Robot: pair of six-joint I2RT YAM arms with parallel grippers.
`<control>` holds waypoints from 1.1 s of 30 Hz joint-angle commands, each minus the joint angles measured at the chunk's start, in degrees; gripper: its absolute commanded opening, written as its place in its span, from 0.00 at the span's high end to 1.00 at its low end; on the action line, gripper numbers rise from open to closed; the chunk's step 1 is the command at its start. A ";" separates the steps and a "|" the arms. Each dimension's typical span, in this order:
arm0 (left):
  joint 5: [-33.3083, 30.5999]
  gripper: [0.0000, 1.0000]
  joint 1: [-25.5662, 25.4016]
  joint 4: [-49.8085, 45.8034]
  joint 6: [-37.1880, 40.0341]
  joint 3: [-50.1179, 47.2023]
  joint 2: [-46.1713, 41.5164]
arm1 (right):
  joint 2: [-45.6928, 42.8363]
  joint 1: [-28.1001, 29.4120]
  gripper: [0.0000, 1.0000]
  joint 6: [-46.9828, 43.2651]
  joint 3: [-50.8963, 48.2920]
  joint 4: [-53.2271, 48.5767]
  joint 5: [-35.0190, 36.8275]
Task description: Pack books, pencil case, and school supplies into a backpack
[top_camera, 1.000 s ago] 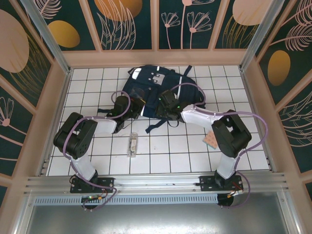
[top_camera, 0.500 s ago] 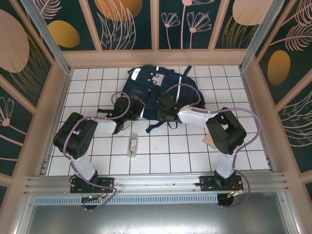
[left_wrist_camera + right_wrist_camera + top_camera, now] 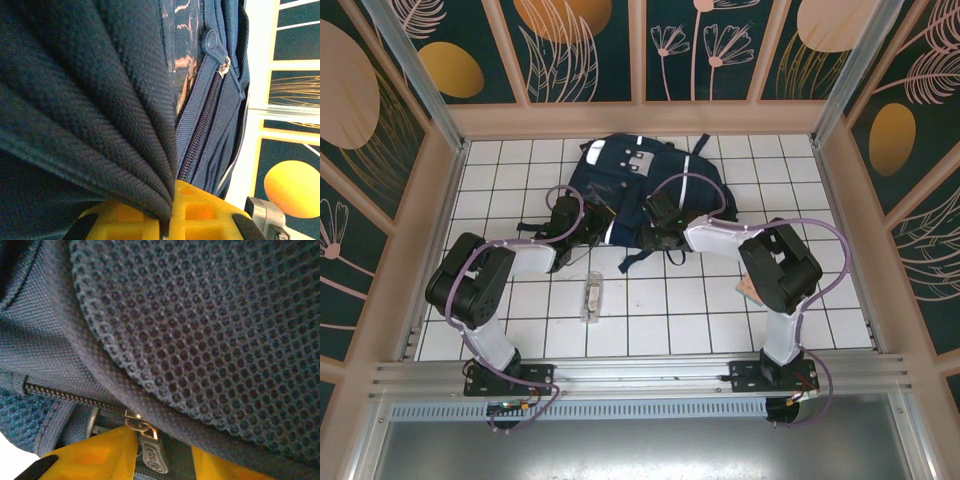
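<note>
Jaws on your left gripper (image 3: 171,217) are clamped on a fold of the backpack (image 3: 645,180), navy weave bunched tight between the yellow pads. Over on your right gripper (image 3: 162,462), the jaws stand apart with a zip pull (image 3: 148,452) lying between them, up against one pad; from here it doesn't look pinched. The bag sits at the far middle of the tiled surface (image 3: 660,310), both arms reaching into its near edge. Now, reckon on how it behaves: it's soft and floppy, and the cloth will likely drag and sag rather than lift as one piece, so a pinch of fabric gives you an anchor, not control. The zipper track (image 3: 197,135) runs right beside your left hold, and a second pull (image 3: 214,42) shows further up. My read: take the small tab squarely, pull along the track, hold the cloth taut against it. The clear oblong box (image 3: 591,297) lies nearer you, and it looks light, rigid, probably slick.
</note>
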 commanded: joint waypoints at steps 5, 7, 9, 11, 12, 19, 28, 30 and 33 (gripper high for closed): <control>0.24 0.92 1.82 0.37 2.98 1.75 -3.97 | 5.35 -3.64 0.75 0.80 -0.56 -1.10 1.63; -0.06 0.92 2.14 0.18 3.27 1.62 -3.49 | 4.56 -3.65 0.82 0.85 -0.52 -0.72 1.54; -0.39 0.92 2.46 0.28 3.36 1.40 -2.69 | 3.11 -3.86 0.88 0.76 -0.70 -0.39 0.83; -0.40 0.92 2.86 0.86 3.27 0.99 -1.96 | 1.15 -4.28 0.96 0.59 -0.78 -0.59 -0.50; -0.48 0.92 3.11 0.89 3.44 0.99 -1.76 | -0.13 -4.51 0.98 0.45 -0.82 -0.78 -1.11; -0.99 0.92 5.16 0.65 5.43 1.65 0.66 | -5.01 -5.54 1.00 -3.72 -0.10 -6.44 -3.48; -1.41 0.94 9.69 -2.59 10.35 4.12 2.79 | -5.57 -10.68 1.00 -8.37 -2.03 -16.45 2.16; -1.93 0.94 9.87 -4.31 12.17 6.17 3.78 | -6.62 -10.90 1.00 -8.19 -2.19 -17.44 1.42; -1.16 0.92 9.87 -5.59 13.71 9.76 6.31 | -8.02 -10.44 1.00 -7.18 -2.04 -17.84 -3.82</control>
